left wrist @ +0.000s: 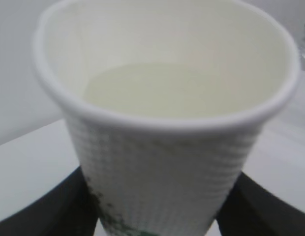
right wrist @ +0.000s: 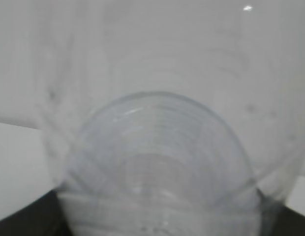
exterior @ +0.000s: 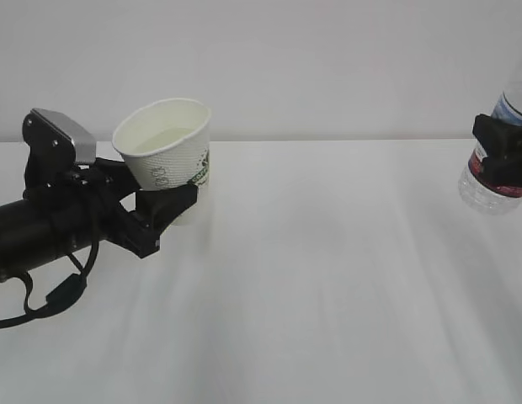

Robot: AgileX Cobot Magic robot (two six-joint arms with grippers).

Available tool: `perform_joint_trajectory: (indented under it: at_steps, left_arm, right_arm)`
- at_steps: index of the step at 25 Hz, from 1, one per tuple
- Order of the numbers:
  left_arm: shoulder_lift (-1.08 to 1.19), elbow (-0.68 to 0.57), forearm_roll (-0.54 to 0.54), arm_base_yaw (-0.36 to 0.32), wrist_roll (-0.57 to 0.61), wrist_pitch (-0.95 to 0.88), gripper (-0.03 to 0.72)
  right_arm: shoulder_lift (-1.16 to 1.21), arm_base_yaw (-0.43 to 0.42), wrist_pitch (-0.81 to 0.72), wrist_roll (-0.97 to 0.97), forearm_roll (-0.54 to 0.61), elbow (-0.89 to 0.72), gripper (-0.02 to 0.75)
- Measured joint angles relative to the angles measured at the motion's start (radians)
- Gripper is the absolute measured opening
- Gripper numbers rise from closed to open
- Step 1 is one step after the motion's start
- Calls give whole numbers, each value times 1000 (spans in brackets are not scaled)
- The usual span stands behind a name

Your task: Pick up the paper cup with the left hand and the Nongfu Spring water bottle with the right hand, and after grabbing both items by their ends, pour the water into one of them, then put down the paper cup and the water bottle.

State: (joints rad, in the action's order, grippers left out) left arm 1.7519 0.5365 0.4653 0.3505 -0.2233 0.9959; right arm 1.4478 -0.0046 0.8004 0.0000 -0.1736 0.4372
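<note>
bottle (right wrist: 157, 162): clear, fills frame | end effector: dark fingers (right wrist: 29, 219) at lower corners

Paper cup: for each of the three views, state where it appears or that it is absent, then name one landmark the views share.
Exterior view: paper cup upper left, tilted, held by the left gripper.
Left wrist view: fills the frame, pale water inside.
Right wrist view: not in it; the water bottle fills the frame.
Shared landmark: the white table.

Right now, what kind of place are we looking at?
Probably a lab or test bench: a bare white table against a blank pale wall, with only a paper cup and a water bottle held by robot arms.
</note>
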Motion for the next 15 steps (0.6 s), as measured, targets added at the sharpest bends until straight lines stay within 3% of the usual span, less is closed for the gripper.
perform_joint_trajectory:
  at_steps: [15]
  left_arm:
    - [0, 0, -97, -131, 11, 10, 483]
  right_arm:
    - [0, 0, 2, 0, 0, 0, 442]
